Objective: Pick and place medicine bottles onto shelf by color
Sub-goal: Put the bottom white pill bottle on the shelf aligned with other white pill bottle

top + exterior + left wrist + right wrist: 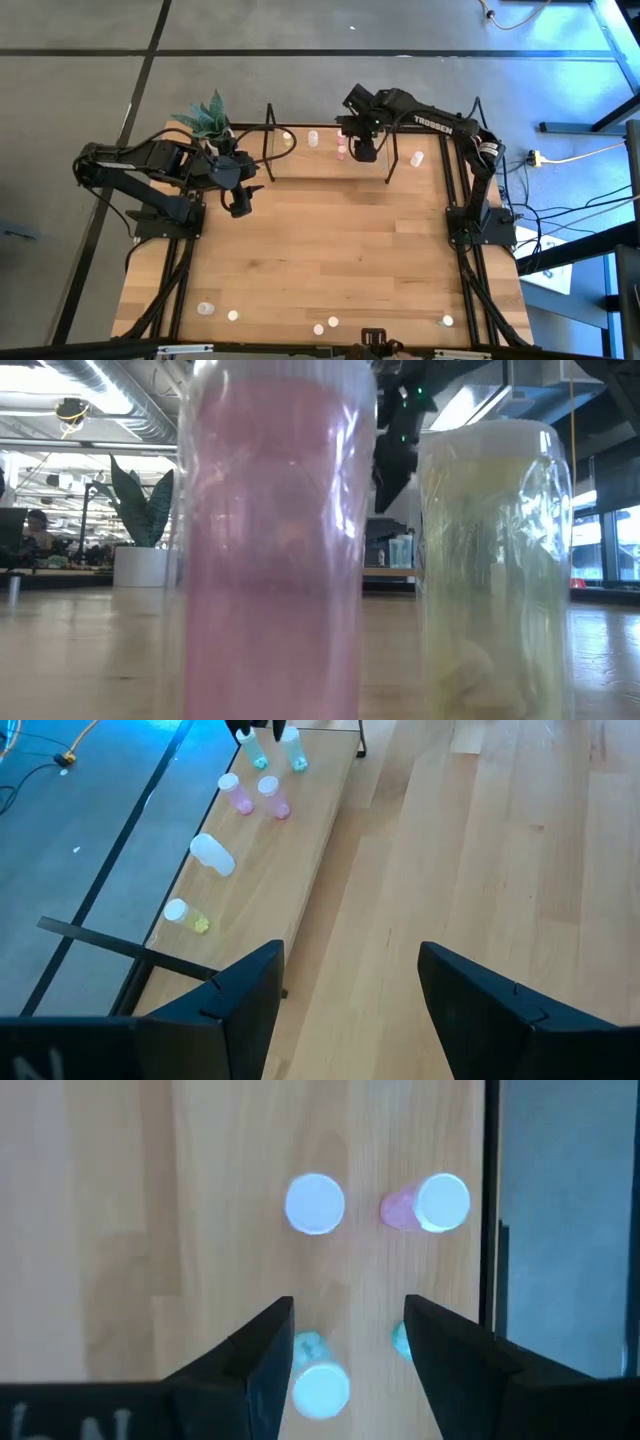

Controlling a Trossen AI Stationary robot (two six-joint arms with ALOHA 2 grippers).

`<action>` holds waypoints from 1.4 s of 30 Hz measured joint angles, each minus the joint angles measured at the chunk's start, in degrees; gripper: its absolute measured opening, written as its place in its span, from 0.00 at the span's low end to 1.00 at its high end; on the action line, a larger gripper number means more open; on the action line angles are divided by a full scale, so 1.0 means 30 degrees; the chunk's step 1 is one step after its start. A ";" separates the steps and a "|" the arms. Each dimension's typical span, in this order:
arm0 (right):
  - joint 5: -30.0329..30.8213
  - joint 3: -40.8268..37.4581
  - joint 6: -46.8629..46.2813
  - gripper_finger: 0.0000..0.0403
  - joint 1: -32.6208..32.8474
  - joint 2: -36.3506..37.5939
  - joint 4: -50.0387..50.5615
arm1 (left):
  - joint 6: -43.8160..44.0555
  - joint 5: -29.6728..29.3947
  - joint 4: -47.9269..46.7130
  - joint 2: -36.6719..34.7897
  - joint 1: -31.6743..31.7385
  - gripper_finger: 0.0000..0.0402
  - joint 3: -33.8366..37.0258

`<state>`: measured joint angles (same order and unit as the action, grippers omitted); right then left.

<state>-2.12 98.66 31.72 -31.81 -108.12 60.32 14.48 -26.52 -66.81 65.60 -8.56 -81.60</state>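
Overhead, small cylindrical pink bottles [430, 1205] stand on the smooth wooden shelf [200, 1230].

The tabletop [330, 240] is seen from overhead and, level, close behind two bottles. The shelf [290, 850] is shared by both wrist views.

A pink bottle [275, 540] fills the centre, a yellowish bottle [492, 570] at three o'clock beside it. A potted plant [142, 525] stands at nine o'clock, far back on the table [80, 650].
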 joint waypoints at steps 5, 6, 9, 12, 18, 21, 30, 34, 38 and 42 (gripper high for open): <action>-0.1666 0.2947 -0.1074 0.48 0.0591 0.0007 0.3054 | 0.0047 -0.0007 0.0000 0.0000 0.0000 0.56 0.0000; -0.2301 0.3598 -0.1064 0.48 0.0738 0.0018 0.3535 | 0.0111 0.0000 0.0000 -0.0001 0.0000 0.56 0.0000; -0.3855 0.5469 -0.1070 0.48 0.1173 0.0047 0.4361 | 0.0136 0.0000 -0.0002 -0.0003 0.0002 0.56 0.0000; -0.4019 0.7127 -0.1070 0.48 0.1579 0.0058 0.5254 | 0.0146 0.0000 -0.0007 0.0000 0.0000 0.56 0.0000; -0.4016 0.9367 -0.1070 0.48 0.2301 0.0128 0.6812 | 0.0549 0.0083 -0.0100 0.0000 -0.0044 0.56 0.0000; -0.4029 0.9878 -0.1070 0.48 0.2902 0.0307 0.7464 | 0.1554 0.0669 -0.0603 0.0000 -0.0259 0.56 0.0000; -0.4040 0.9848 -0.1575 0.48 0.5143 0.2038 0.7628 | 0.4289 0.2720 -0.1603 -0.0007 -0.3006 0.56 0.0000; -0.4038 0.9848 -0.2029 0.48 0.5899 0.2641 0.7644 | 0.5265 0.3645 -0.1610 0.0006 -0.4864 0.56 0.0000; -0.4033 0.9827 -0.2046 0.48 0.6478 0.2850 0.7657 | 0.6936 0.4634 -0.1599 0.0329 -0.6808 0.56 0.0000; -0.4033 0.9827 -0.2039 0.48 0.6846 0.2929 0.7883 | 0.8596 0.5728 -0.1685 0.1215 -0.8768 0.56 0.0000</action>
<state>-14.22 128.14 25.61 -11.27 -99.33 83.96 40.27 -9.34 -71.86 69.25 -34.86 -81.60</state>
